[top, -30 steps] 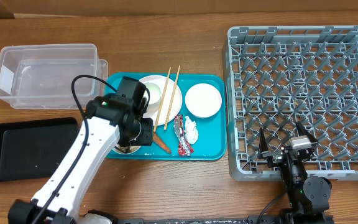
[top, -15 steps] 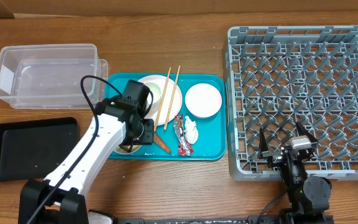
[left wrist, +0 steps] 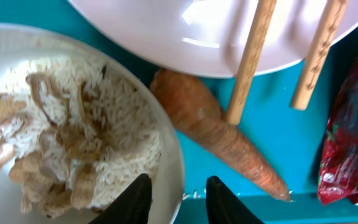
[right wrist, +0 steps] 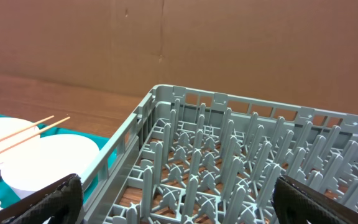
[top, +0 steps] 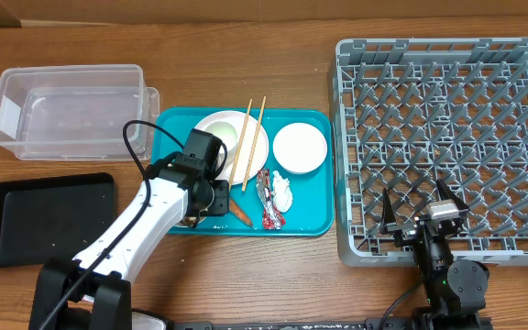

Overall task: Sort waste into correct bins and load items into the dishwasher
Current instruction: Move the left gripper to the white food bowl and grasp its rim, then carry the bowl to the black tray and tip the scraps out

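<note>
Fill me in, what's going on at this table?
The left claw is low over the teal tray, its fingers straddling the rim of the white bowl of rice and scraps; clamped or not, unclear. The orange carrot lies beside it. The right claw sits open, idle, at the grey plastic dish rack, which holds nothing yet.

Overhead camera looked straight down from high up, whole table in frame. Left wrist camera hung very close over the teal tray (left wrist: 278, 168), facing down past the left gripper (left wrist: 178, 200), with the carrot (left wrist: 219, 134) and chopsticks (left wrist: 248, 62) just ahead of its fingertips. Right wrist camera was low, facing level over the dish rack (right wrist: 229, 155) ahead of the right gripper (right wrist: 179, 194). All three views shared the chopsticks and tray.
</note>
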Robot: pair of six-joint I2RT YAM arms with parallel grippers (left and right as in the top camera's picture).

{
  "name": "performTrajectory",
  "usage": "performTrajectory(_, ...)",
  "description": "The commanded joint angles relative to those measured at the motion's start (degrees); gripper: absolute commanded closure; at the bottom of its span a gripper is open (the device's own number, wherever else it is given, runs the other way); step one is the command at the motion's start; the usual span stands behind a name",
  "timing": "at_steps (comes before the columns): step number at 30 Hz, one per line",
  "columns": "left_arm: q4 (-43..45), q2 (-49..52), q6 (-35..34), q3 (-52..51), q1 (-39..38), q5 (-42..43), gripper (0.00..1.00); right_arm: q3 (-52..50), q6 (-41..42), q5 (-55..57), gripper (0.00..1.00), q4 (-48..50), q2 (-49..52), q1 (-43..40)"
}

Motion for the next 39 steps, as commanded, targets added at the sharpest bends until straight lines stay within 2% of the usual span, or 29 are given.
performTrajectory(1, 1.0, 0.2, 0.3, -1.1, -1.2, -0.9, 0.68, -0.6, -0.2, -0.1, 0.0, 0.5, -0.4, 0.0)
performTrajectory(6, 4.5, 0.2, 0.3, -3.1, -3.0, -1.9, 0.69, -0.6, -0.1, -0.1, 0.0, 0.5, -0.4, 0.0)
performTrajectory(9, 4.4, 0.2, 0.3, -3.2, -3.1, -6.9, 0.82, -0.6, -0.2, -0.1, 0.0, 0.5, -0.4, 0.0)
performTrajectory(11, 4.5, 0.2, 0.3, -3.2, -3.1, -8.6, 0.81, -0.6, -0.1, -0.1, 0.0, 0.5, -0.4, 0.0)
performTrajectory(18, 4.2, 0.2, 0.3, -3.2, -3.1, -6.2, 0.83, -0.6, -0.1, -0.1, 0.0, 0.5, -0.4, 0.0)
performTrajectory(22, 3.8, 0.2, 0.2, -3.2, -3.1, -6.2, 0.96, -0.6, -0.2, -0.1, 0.0, 0.5, -0.4, 0.0)
performTrajectory(28, 3.3, -0.1, -2.3, -2.7, -3.1, -5.1, 0.96, -0.6, -0.2, -0.1, 0.0, 0.5, -0.4, 0.0)
performTrajectory(39, -6.8, -8.0, -2.3, 4.7, -3.0, -2.2, 0.96, -0.6, -0.2, -0.1, 0.0, 0.5, -0.4, 0.0)
